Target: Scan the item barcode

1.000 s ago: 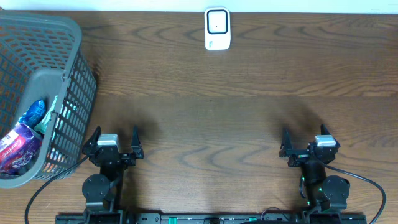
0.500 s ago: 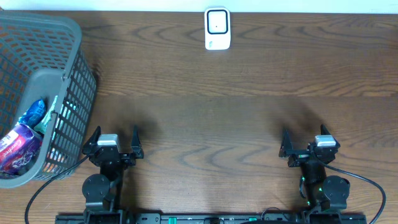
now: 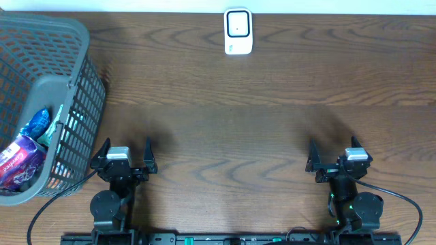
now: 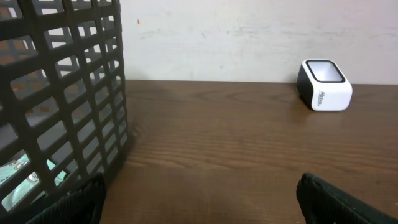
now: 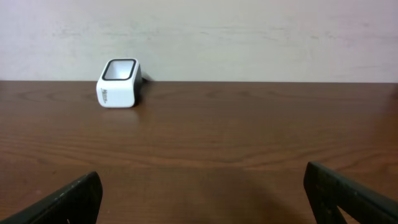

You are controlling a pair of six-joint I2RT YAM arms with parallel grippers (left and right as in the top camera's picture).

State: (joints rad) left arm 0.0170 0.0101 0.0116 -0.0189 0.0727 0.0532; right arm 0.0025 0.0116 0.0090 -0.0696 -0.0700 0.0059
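The white barcode scanner point(image 3: 238, 31) stands at the table's far edge, also in the left wrist view point(image 4: 324, 85) and the right wrist view point(image 5: 118, 83). A purple snack packet point(image 3: 17, 162) and a blue packet point(image 3: 37, 122) lie inside the grey mesh basket point(image 3: 75, 82) at the left; no barcode shows. My left gripper point(image 3: 127, 146) point(image 4: 200, 186) rests open at the near edge, just right of the basket, holding nothing. My right gripper point(image 3: 333, 150) point(image 5: 202, 180) is open and empty at the near right.
The basket wall point(image 4: 74, 93) fills the left of the left wrist view, close to the left finger. A pale wall runs behind the table's far edge. Bare brown wood lies between both grippers and the scanner.
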